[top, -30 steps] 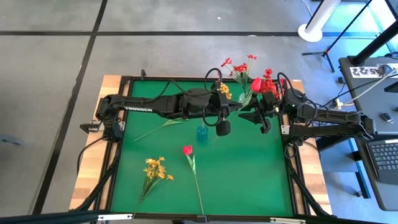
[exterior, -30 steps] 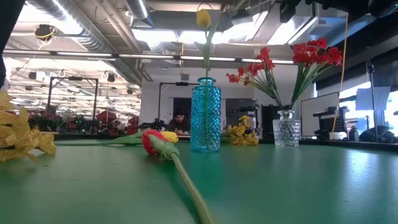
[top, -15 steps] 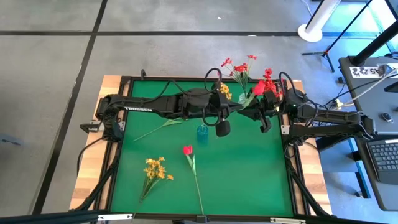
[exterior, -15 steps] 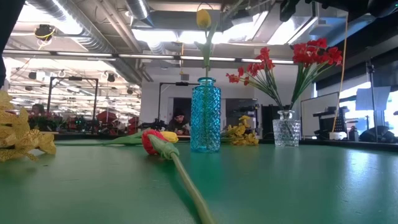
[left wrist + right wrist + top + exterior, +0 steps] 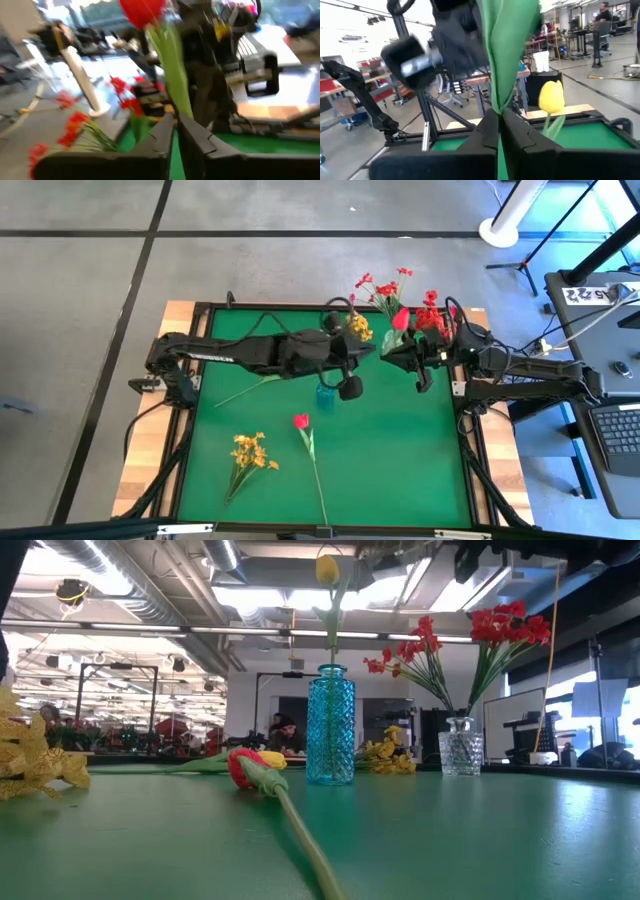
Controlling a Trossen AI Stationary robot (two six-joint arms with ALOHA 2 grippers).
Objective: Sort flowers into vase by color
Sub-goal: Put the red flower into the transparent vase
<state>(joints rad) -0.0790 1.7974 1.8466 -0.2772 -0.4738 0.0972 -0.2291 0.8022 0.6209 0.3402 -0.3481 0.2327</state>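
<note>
Red tulip [image 5: 401, 318] pinched by the right gripper alone up near the bench's far edge: left gripper [image 5: 176, 131] and right gripper [image 5: 499, 125] both stretched level, right fingers clamped on its stem.

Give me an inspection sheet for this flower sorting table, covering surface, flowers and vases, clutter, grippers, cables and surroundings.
Surface: green table mat, wood edges showing.
Job's things: blue vase holds a yellow tulip; clear vase holds red sprays. Lying flat: loose red tulip, yellow blossom cluster, another yellow cluster at the far edge. A held red tulip hangs between the arms.
Clutter: nothing seen.
Grippers: left gripper opening, right gripper shut on the held tulip's stem.
Cables: black cables run along the table frame.
Surroundings: laptop on a side table; people in the background.
</note>
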